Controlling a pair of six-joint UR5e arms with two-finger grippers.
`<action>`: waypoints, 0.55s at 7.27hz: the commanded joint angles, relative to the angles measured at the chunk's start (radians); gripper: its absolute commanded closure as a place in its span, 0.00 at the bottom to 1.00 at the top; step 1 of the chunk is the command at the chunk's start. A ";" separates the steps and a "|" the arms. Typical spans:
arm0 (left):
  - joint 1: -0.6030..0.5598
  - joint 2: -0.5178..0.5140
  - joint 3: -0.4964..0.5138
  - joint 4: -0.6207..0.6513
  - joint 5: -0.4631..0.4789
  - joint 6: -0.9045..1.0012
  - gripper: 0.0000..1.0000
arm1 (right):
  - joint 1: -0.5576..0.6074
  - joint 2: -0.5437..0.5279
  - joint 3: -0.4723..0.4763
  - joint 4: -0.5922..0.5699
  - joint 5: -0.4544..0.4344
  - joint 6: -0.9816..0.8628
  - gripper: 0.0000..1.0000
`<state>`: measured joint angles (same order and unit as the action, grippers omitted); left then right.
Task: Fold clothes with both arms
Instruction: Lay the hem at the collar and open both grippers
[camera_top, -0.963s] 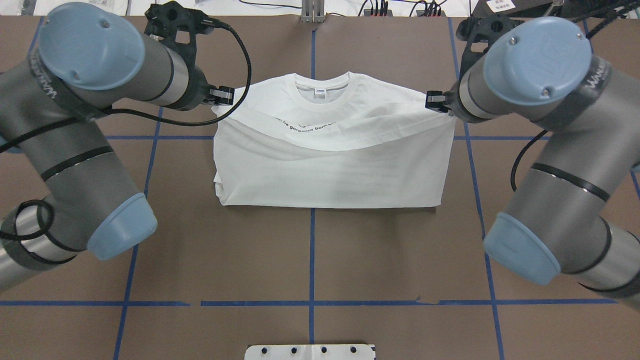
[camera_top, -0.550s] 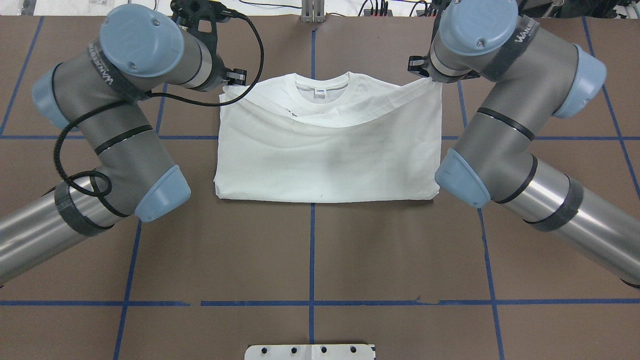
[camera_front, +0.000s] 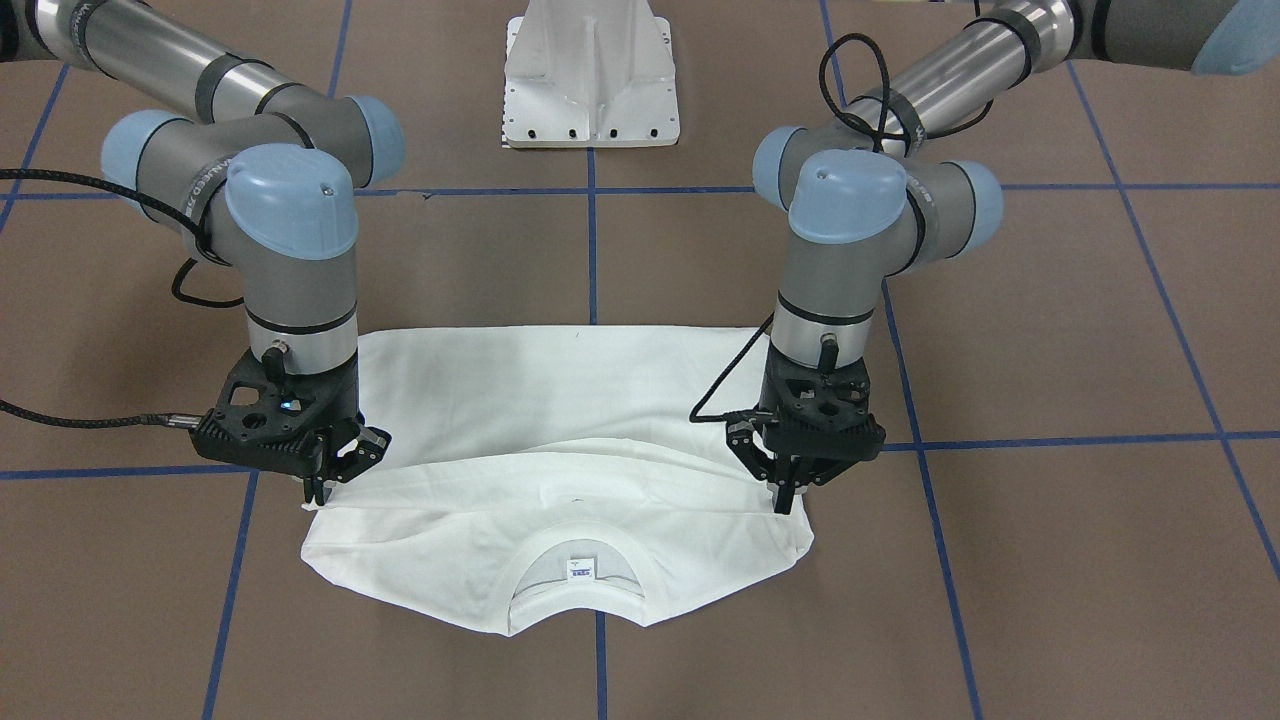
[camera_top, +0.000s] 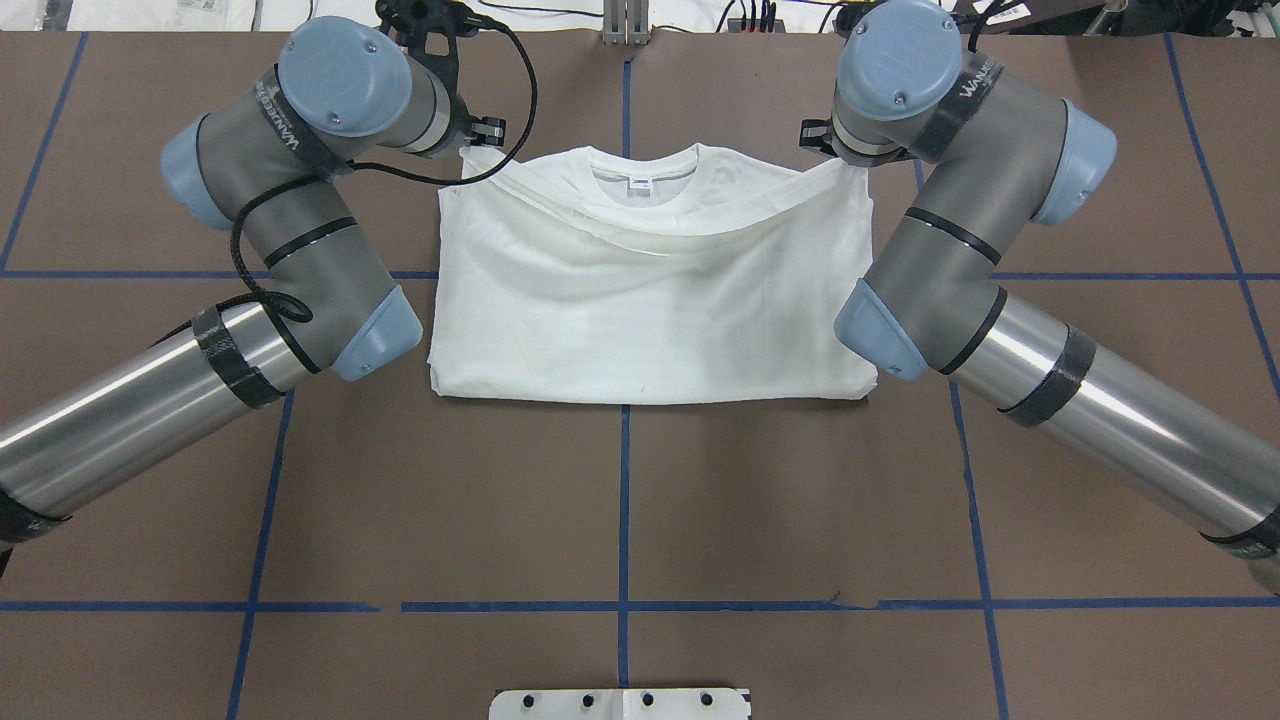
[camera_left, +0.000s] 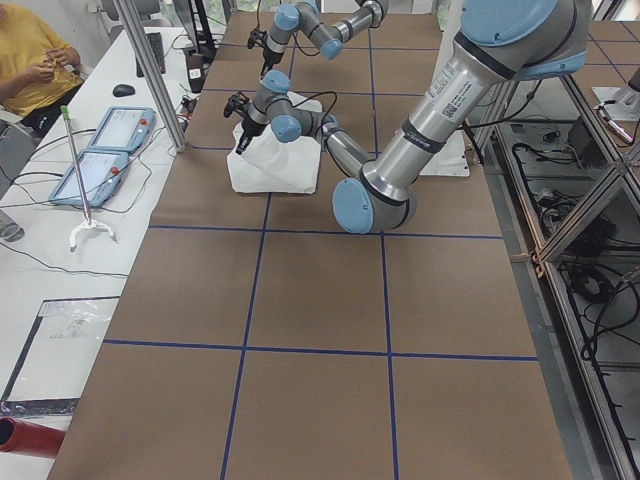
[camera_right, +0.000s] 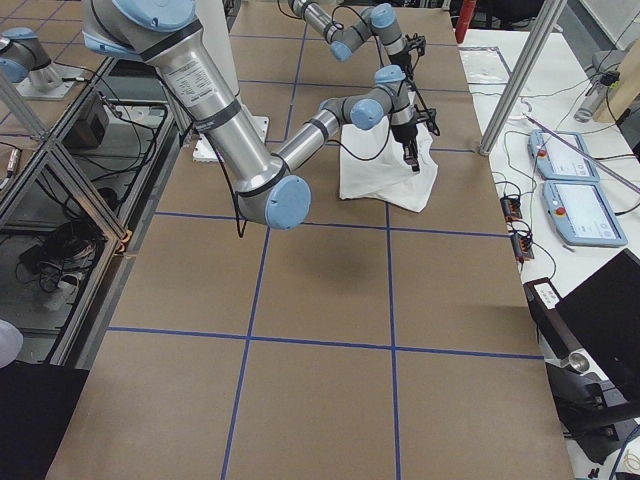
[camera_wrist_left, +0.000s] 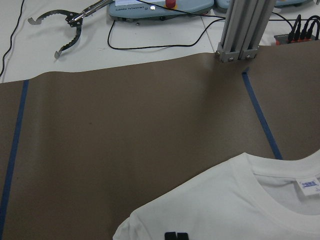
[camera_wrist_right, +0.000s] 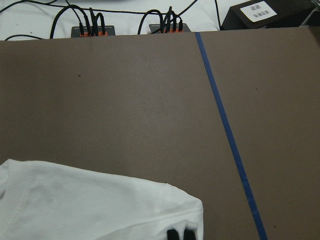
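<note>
Spanning brown desk (camera_top: 480, 500): blue tape grid (camera_top: 622, 500).
Left pincer (camera_front: 790, 497) and right pincer (camera_front: 315, 490) each clamped on T-shirt (camera_top: 650, 310) edge; cables (camera_wrist_right: 90, 22) beyond them.

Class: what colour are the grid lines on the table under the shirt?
Blue grid lines, clearest in the overhead exterior view.

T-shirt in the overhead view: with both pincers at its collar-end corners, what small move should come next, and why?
Probably lower both a touch and release. The left pincer and right pincer each pinch a corner of the folded-over layer of the T-shirt. Those corners are still held up above the table, so the fold is not yet complete.
</note>
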<state>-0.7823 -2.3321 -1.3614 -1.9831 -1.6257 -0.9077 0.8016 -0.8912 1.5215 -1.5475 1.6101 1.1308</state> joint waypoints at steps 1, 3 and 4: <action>-0.005 -0.044 0.111 -0.043 0.035 0.007 1.00 | -0.008 0.024 -0.082 0.045 -0.021 0.000 1.00; -0.008 -0.044 0.130 -0.048 0.036 0.013 1.00 | -0.012 0.021 -0.104 0.066 -0.027 -0.009 1.00; -0.015 -0.044 0.134 -0.048 0.036 0.018 1.00 | -0.009 0.021 -0.104 0.067 -0.027 -0.020 1.00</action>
<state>-0.7908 -2.3751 -1.2370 -2.0297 -1.5903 -0.8951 0.7916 -0.8697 1.4224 -1.4855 1.5846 1.1217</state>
